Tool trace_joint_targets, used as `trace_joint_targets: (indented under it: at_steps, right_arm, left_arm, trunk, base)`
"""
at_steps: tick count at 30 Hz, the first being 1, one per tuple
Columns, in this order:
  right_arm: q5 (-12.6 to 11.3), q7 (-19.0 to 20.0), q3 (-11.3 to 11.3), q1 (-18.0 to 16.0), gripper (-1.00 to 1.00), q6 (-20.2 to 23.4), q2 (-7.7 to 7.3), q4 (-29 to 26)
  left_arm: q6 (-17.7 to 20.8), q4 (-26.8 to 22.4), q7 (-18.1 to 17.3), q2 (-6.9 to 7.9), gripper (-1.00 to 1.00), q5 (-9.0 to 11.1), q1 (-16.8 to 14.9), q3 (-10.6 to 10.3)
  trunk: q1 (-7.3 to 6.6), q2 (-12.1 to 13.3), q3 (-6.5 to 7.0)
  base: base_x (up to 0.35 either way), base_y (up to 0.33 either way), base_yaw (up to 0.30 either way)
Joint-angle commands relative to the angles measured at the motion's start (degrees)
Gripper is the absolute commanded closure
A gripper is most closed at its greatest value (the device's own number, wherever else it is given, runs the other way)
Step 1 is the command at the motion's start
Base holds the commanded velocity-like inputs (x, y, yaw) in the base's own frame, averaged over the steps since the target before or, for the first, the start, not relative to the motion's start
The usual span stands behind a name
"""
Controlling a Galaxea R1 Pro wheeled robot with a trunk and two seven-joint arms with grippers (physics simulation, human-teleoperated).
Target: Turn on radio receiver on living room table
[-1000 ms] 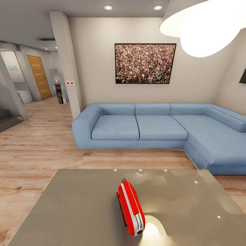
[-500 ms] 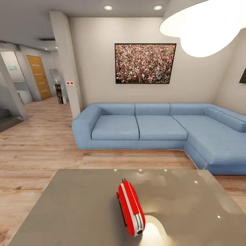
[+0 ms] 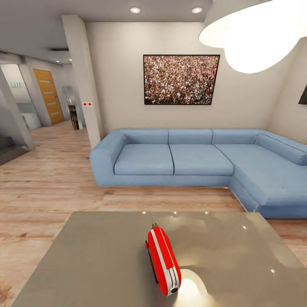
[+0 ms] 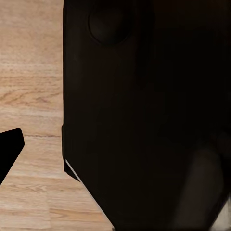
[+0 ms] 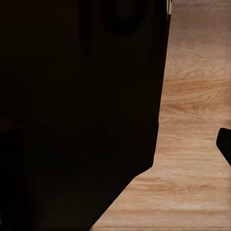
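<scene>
Wood plank floor [image 4: 29, 96] runs beneath both my wrist cameras, where dark robot bodywork blocks most of the sight. My left end effector [image 4: 7, 154] shows as one black fingertip, my right end effector [image 5: 225, 144] likewise, so I cannot tell whether either is spread or pressed together. Ahead, the radio receiver [image 3: 163, 260] stands on the grey counter [image 3: 94, 256], close to its near edge and about midway along it. Beyond sit the blue sofa [image 3: 192, 160], the crowd picture [image 3: 181, 79] and a pendant lamp [image 3: 256, 34].
</scene>
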Motion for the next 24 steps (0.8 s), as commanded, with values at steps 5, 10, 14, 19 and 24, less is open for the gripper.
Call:
trace_joint_targets:
  at_steps: [5,10,14,19,24]
  right_arm:
    - [0.0,0.0,0.0,0.0,-1.0,0.0,-0.02,0.0]
    - [0.1,0.1,0.0,0.0,-1.0,0.0,0.11,0.0]
    - [0.1,0.1,0.0,0.0,-1.0,-0.1,0.08,0.0]
    - [0.1,0.1,0.0,0.0,-1.0,-0.1,0.12,0.0]
    - [0.1,0.2,0.0,0.0,-1.0,-0.1,0.07,0.0]
  left_arm:
    - [0.0,0.0,0.0,0.01,-1.0,0.0,0.0,0.0]
    - [0.0,0.0,0.0,0.01,-1.0,0.0,0.0,0.0]
    - [0.1,0.0,0.0,0.02,-1.0,0.0,0.0,0.0]
    - [0.1,0.0,0.0,0.02,-1.0,0.0,0.0,0.0]
    - [0.1,0.0,0.0,0.03,-1.0,0.0,0.0,0.0]
  trunk:
    - [-1.11,2.0,0.9]
    - [-2.2,4.0,1.8]
    - [-3.08,5.6,2.52]
    - [-4.18,7.6,3.42]
    - [-5.28,9.6,4.32]
  base:
    - [0.0,0.0,0.0]
    - [0.0,0.0,0.0]
    - [0.0,0.0,0.0]
    - [0.0,0.0,0.0]
    - [0.0,0.0,0.0]
